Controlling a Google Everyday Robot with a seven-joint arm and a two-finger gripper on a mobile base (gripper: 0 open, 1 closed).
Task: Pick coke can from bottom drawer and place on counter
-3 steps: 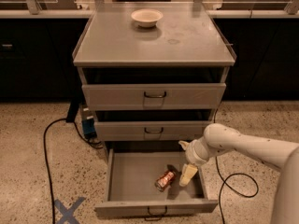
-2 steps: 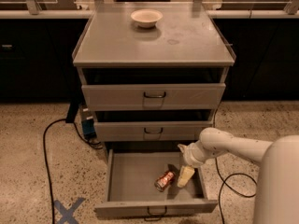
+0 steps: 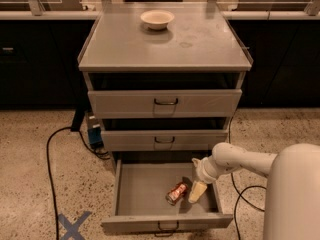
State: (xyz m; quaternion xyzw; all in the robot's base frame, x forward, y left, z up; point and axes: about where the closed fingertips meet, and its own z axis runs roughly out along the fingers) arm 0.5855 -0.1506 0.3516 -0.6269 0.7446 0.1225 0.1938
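Note:
The coke can (image 3: 176, 192), red with silver ends, lies on its side on the floor of the open bottom drawer (image 3: 140, 189), right of the middle. My gripper (image 3: 197, 192) hangs down into the drawer just right of the can, very close to it and not around it. My white arm (image 3: 235, 161) reaches in from the right. The counter (image 3: 165, 46) is the grey cabinet top above.
A white bowl (image 3: 157, 19) stands at the back of the counter. The two upper drawers (image 3: 165, 103) are slightly pulled out. A black cable (image 3: 50, 149) and a blue tape cross (image 3: 74, 225) lie on the floor at left. Another cable (image 3: 240, 194) is at right.
My gripper has shifted slightly left and down towards the can. The arm's body has come further into view at the lower right. The can has not moved.

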